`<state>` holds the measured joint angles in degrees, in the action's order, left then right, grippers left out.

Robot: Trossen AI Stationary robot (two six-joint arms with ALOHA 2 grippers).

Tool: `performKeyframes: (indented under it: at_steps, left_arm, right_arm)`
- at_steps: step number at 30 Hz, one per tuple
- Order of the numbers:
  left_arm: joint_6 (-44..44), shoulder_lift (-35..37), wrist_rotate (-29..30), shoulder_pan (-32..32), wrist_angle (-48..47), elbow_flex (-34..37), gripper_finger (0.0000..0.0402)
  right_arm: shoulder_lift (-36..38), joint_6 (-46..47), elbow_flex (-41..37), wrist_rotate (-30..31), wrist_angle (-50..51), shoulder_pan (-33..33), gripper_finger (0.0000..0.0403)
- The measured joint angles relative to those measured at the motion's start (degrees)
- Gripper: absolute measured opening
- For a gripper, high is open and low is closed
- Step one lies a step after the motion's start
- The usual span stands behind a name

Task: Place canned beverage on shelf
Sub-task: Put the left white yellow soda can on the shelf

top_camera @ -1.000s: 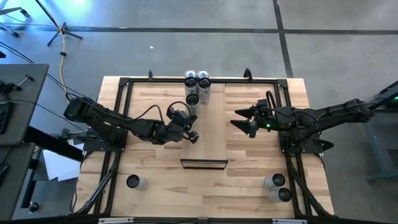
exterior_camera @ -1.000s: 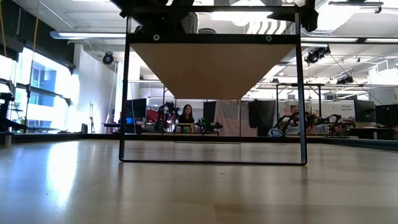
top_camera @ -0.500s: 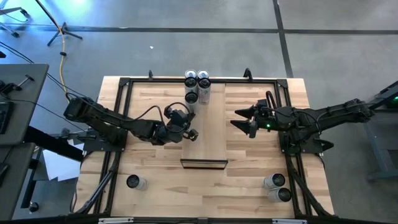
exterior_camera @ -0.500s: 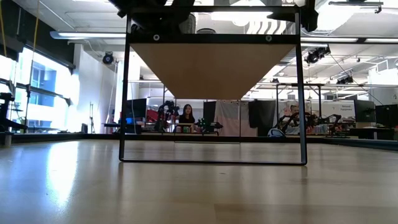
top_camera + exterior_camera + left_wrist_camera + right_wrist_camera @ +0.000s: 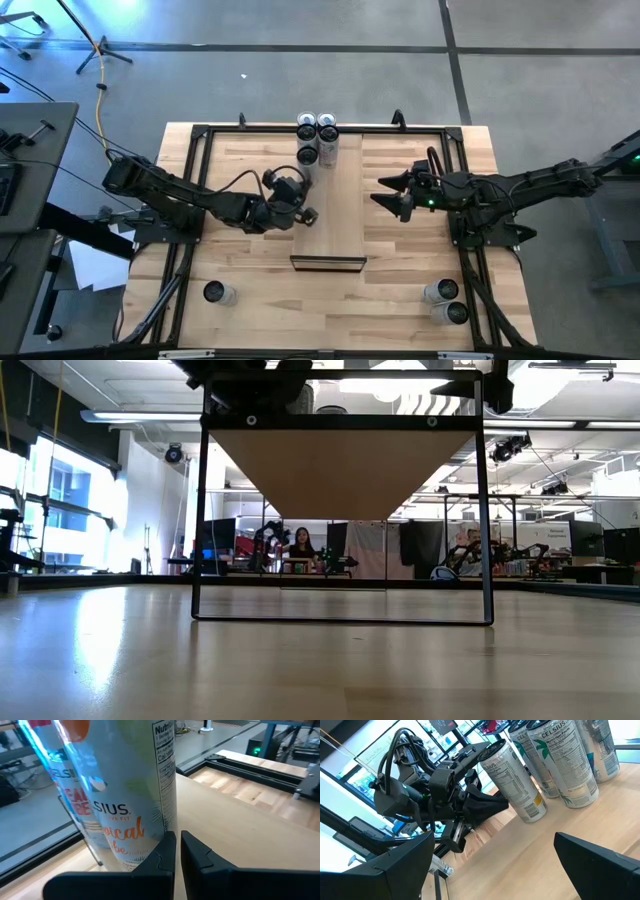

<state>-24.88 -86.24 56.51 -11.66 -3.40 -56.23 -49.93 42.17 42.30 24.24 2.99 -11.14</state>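
The floor is smooth and gray with dark lines, bright windows shine at nine o'clock, long lights hang up high, and a person sits far back.

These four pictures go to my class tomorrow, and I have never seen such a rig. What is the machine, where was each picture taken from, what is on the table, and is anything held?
It is a robot with two dark arms at a wooden table. One camera looks straight down, one sits at table height, and one rides on each wrist.

A long wooden shelf stands mid-table, with five cans clustered at its far end. Three more cans wait near the front: one at the left, two at the right.

The left gripper is shut and empty, close to the nearest shelf can. The right gripper is open and empty, beside the shelf.
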Motion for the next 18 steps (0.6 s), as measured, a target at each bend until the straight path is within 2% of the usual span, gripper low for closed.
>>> performKeyframes:
  at_steps: [5,18]
  left_arm:
    - [-0.17,0.00,1.72,0.15,-0.06,0.00,0.0000]
    - [-0.40,0.00,0.67,1.88,0.18,0.00,0.0000]
  right_arm:
    - [0.00,0.48,0.00,0.01,0.69,0.00,0.0397]
    - [0.00,0.90,0.00,0.03,0.69,0.00,0.0397]
